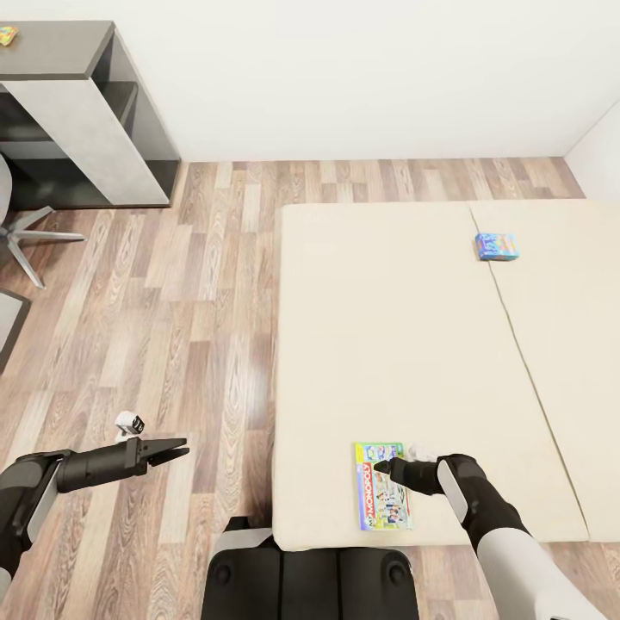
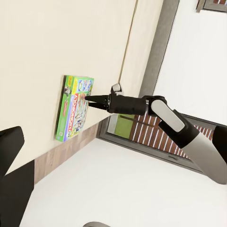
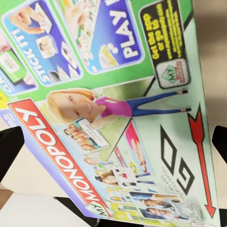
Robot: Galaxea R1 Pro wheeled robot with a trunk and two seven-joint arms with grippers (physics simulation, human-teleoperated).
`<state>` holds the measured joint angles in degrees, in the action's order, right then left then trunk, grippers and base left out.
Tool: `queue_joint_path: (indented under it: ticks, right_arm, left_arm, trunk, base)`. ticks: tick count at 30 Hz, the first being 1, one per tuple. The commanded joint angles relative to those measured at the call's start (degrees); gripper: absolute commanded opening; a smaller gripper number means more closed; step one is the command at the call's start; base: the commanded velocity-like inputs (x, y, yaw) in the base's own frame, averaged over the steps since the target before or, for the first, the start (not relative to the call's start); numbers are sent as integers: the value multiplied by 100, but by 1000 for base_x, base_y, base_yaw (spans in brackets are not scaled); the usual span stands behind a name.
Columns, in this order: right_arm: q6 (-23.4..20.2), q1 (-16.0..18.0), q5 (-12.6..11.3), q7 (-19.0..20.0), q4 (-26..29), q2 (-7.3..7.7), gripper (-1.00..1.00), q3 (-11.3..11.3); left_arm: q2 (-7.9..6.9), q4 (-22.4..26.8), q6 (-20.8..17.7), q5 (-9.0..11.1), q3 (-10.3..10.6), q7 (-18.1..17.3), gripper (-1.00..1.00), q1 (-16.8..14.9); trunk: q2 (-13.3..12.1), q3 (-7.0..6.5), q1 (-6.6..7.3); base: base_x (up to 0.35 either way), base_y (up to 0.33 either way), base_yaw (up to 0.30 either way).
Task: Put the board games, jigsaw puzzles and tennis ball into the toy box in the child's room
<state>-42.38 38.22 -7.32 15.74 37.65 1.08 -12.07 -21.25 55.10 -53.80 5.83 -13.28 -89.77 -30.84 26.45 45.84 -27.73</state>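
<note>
The green-and-white Monopoly board game lies flat near the front edge of the cream bed. My right gripper hovers just over its top end. In the right wrist view the box sits close below, with the fingers spread wide on either side: open, holding nothing. The left wrist view catches the same box and right gripper from the side. A blue board game lies far back on the bed. My left gripper hangs open over the floor. The toy box and tennis ball are out of view.
A dark grey desk with shelves stands at the back left, with a small colourful flat thing on its top. A chair base is beside it. A small white-and-black object is part of my left arm, at the wrist.
</note>
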Motion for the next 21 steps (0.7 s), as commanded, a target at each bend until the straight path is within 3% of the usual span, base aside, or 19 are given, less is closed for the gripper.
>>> queue_joint_path:
  ticks: [1, 12, 21]
  right_arm:
    - [-34, 1, -33, -1, 5, -2, 100, -13]
    - [-26, 1, -32, -1, 5, -3, 100, -9]
    - [-25, 1, -27, -1, 5, -3, 100, -6]
  left_arm:
    - [-1, 1, -62, -3, 1, -23, 100, -1]
    - [-1, 1, -66, -3, 1, -23, 100, -1]
    - [-1, 1, -69, -3, 1, -23, 100, -1]
  trunk:
    - [7, 5, -3]
    - [7, 5, -3]
    - [7, 5, -3]
  base:
    - [0, 12, 0]
    - [0, 7, 0]
    - [0, 97, 0]
